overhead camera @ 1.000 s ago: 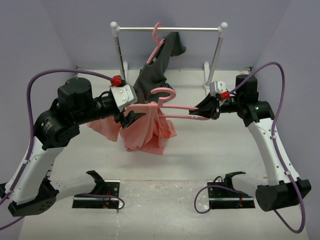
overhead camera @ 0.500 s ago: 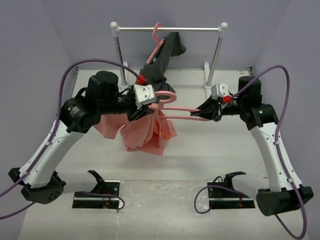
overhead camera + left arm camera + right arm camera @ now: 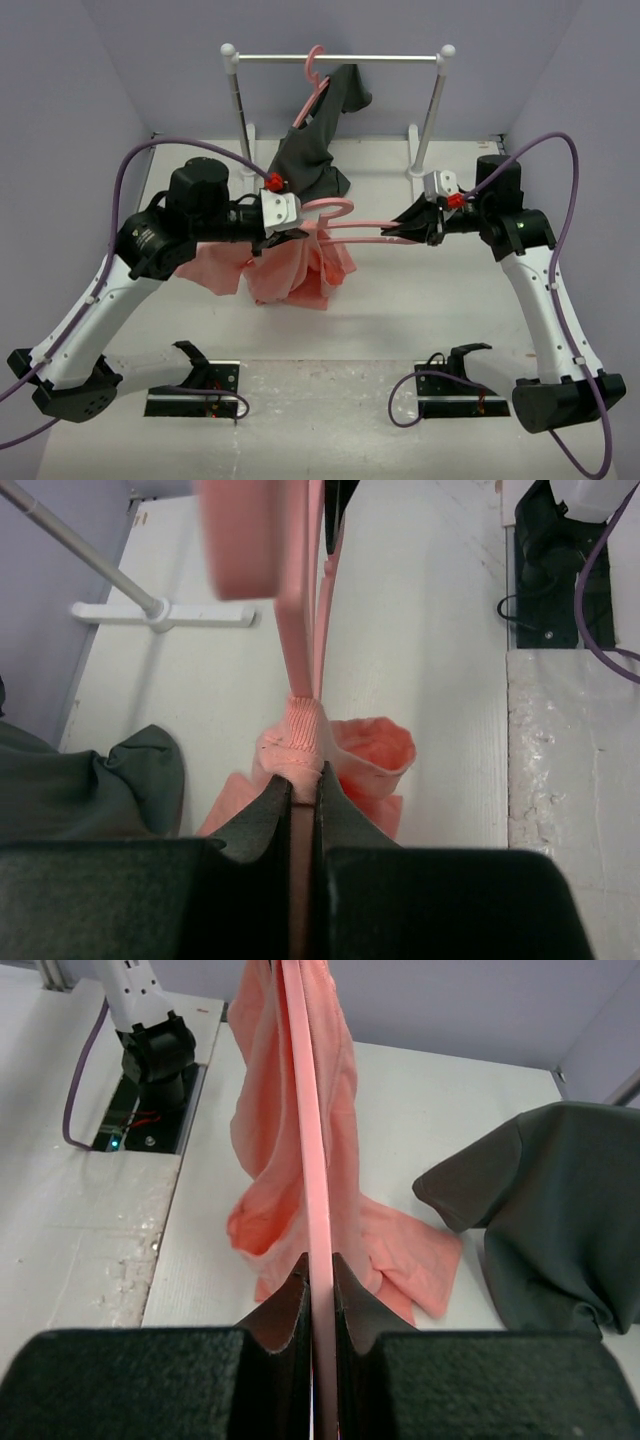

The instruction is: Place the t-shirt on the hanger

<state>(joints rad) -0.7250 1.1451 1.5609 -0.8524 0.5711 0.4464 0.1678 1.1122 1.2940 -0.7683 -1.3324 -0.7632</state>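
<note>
The salmon-pink t-shirt (image 3: 295,275) hangs bunched from the left end of the thin pink hanger (image 3: 355,222), its lower part resting on the table. The hanger is held level in mid-air. My left gripper (image 3: 268,238) is shut on the t-shirt's ribbed collar (image 3: 303,735) where it wraps the hanger arm (image 3: 293,630). In the left wrist view the gripper (image 3: 304,785) pinches fabric between both fingers. My right gripper (image 3: 392,233) is shut on the hanger's right end. In the right wrist view the gripper (image 3: 320,1260) clamps the hanger bar (image 3: 306,1140), with the t-shirt (image 3: 265,1110) draped beyond.
A dark grey garment (image 3: 325,110) hangs from a second pink hanger on the white rail (image 3: 340,58) at the back, its lower end on the table (image 3: 555,1210). The rail's foot (image 3: 160,613) stands close by. The two black base plates of my arms sit at the near edge.
My left arm swung right and down toward the hanger's left end, and its gripper closed on the t-shirt collar. The right gripper kept its hold on the hanger and hardly moved.
</note>
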